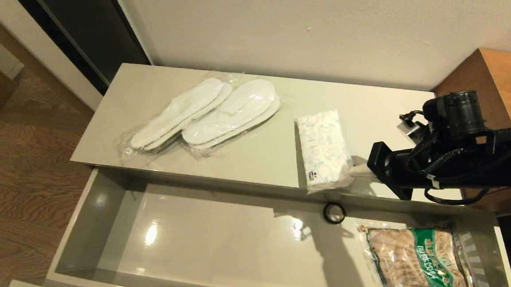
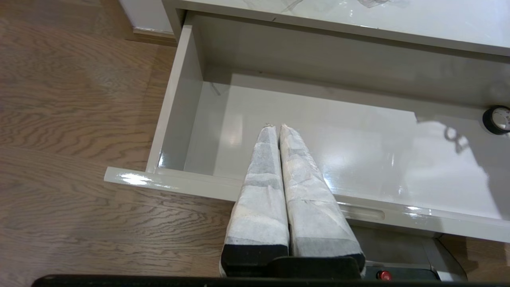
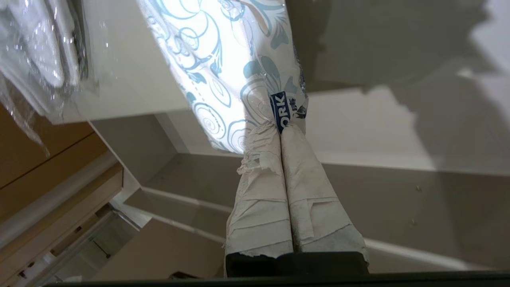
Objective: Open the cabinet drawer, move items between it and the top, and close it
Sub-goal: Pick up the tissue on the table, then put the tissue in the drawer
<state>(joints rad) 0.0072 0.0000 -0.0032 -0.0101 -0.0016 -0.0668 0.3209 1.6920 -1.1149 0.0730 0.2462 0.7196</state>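
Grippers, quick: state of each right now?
Left tool: shut, empty, parked over the open cabinet drawer.
Right tool: shut on the corner of the tissue pack at the front edge of the top.

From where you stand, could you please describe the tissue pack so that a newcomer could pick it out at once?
Find the long cream top above the open drawer. Toward its right end, right of the two wrapped slipper pairs, lies the tissue pack, its near end overhanging the front edge, where the right hand has shut on its corner. It alone is soft and white with blue swirls and a dark-blue label.
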